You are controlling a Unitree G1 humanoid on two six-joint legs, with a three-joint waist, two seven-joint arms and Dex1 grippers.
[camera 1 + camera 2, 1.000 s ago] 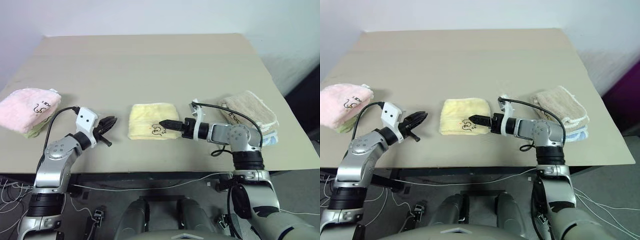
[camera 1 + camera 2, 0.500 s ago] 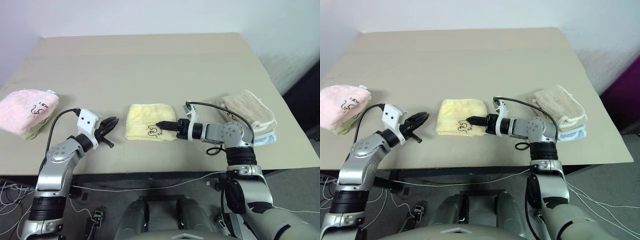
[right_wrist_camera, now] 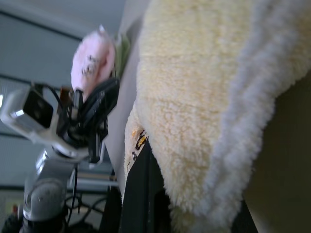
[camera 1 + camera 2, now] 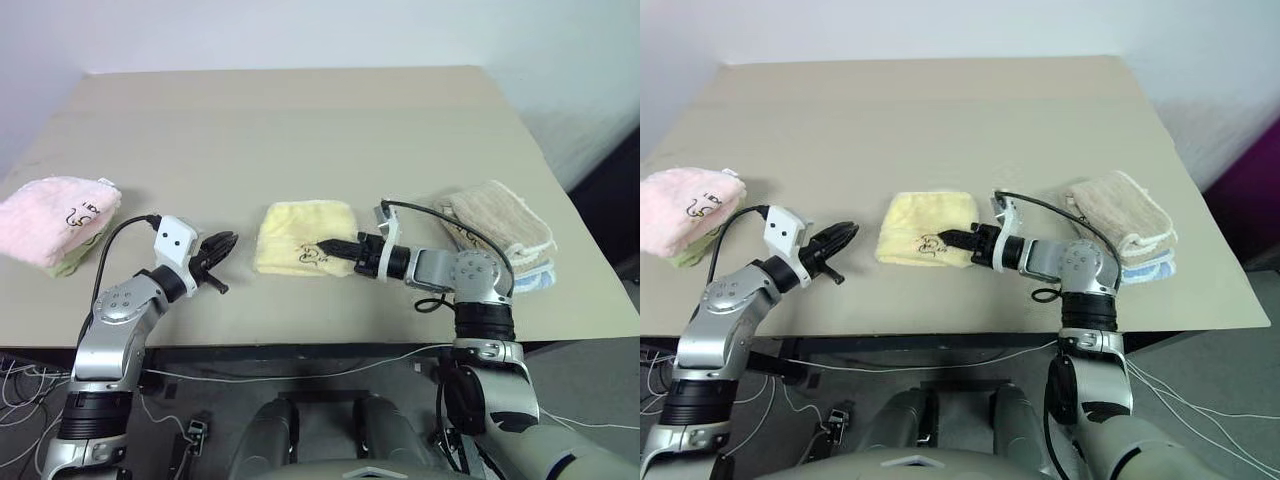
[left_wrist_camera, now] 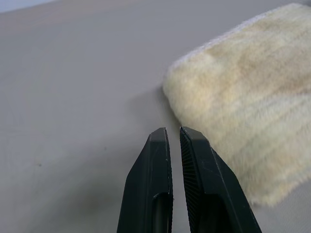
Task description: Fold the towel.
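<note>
While lying folded mid-desk (image 4: 400,130), the towel (image 4: 300,235) is being pinched at its near right edge by the clenched right gripper (image 4: 328,246), likely for another fold; the left gripper (image 4: 226,241) is idling closed, empty, just beside it.

Pale yellow towel (image 4: 303,235) with black squiggle print; pink towel (image 4: 55,216); beige towel (image 4: 500,226); tan table (image 4: 300,130).
</note>
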